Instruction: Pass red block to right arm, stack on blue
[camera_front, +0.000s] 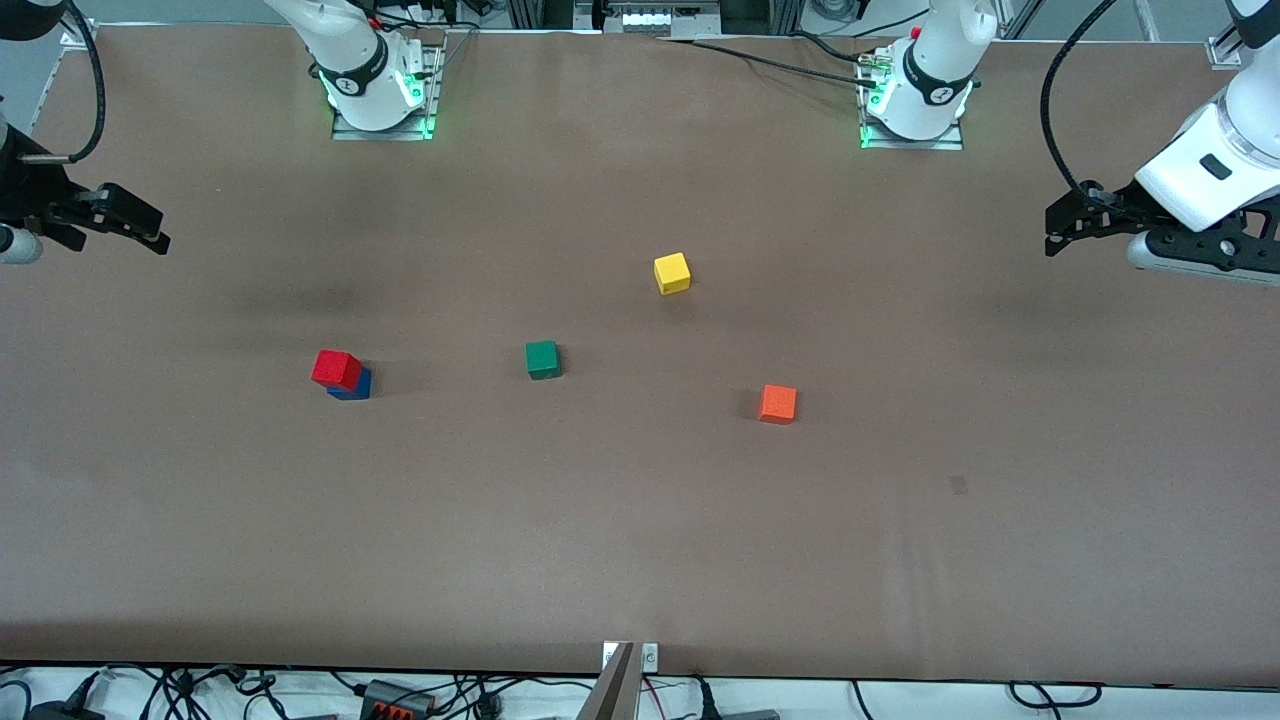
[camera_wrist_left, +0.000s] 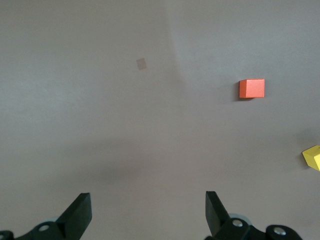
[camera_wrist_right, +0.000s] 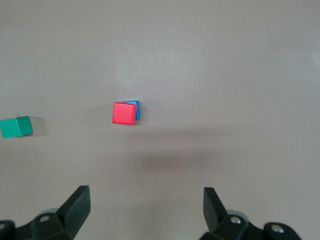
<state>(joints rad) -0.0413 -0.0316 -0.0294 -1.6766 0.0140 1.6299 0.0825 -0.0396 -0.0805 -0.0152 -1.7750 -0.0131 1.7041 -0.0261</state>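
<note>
Resting on the small deep blue cube (camera_front: 353, 387), the small bright red matte cube (camera_front: 336, 368) sits slightly askew toward the right arm's end of the brown table (camera_front: 640, 560). The right gripper (camera_wrist_right: 145, 210) hangs fingers wide, empty; the left gripper (camera_wrist_left: 148, 212) likewise. Only the front view shows all five cubes — green cube (camera_front: 542, 359) at the stack's three o'clock, orange cube (camera_front: 778, 404), yellow cube (camera_front: 672, 273).

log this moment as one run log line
red block on blue block | left tool open, over bare table at its end | right tool open, at its end | both arms waiting
</note>
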